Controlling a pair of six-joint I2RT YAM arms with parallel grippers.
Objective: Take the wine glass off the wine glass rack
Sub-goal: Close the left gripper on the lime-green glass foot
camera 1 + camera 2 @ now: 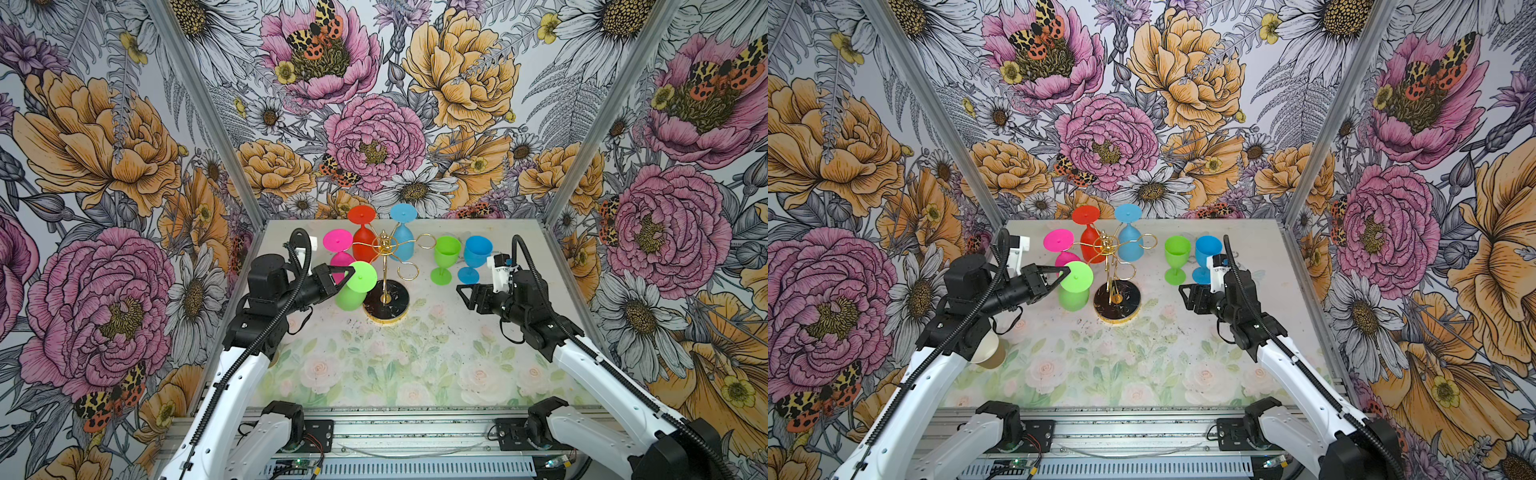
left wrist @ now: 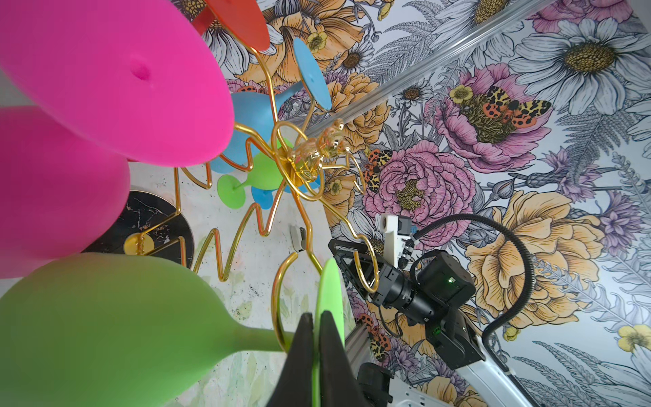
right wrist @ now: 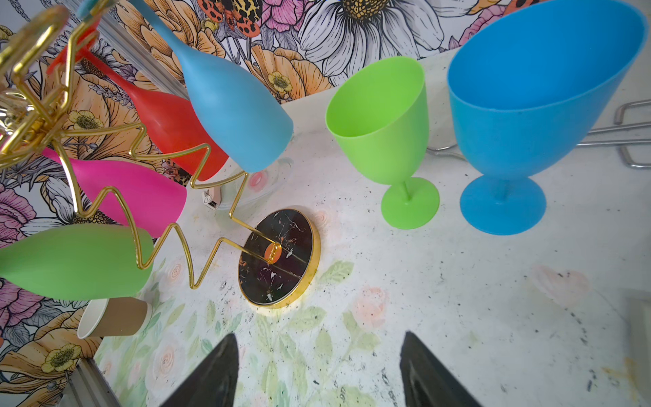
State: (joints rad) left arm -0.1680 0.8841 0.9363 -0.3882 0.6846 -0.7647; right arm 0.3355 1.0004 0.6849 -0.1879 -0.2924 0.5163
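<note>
The wine glass rack (image 1: pixel 394 302) (image 1: pixel 1121 300) is a gold wire stand on a round black base, mid-table. A green wine glass (image 1: pixel 348 300) (image 1: pixel 1073 296) (image 2: pixel 105 317) hangs upside down on its near left loop, with the stem still inside the loop. My left gripper (image 1: pixel 351 271) (image 1: pixel 1067 271) (image 2: pixel 318 315) is shut on the thin edge of this glass's round foot (image 2: pixel 331 282). Pink (image 1: pixel 337 241), red (image 1: pixel 362 237) and blue (image 1: pixel 402 239) glasses hang on other loops. My right gripper (image 1: pixel 461 291) (image 1: pixel 1183 291) (image 3: pixel 320 347) is open and holds nothing, low over the table to the right of the rack.
A green glass (image 1: pixel 445 257) (image 3: pixel 384 123) and a blue glass (image 1: pixel 476 253) (image 3: pixel 535 105) stand upright on the table right of the rack. A paper cup (image 1: pixel 988 353) (image 3: pixel 112 317) lies under my left arm. Silver wire (image 3: pixel 627 137) lies at the back right. Walls enclose three sides.
</note>
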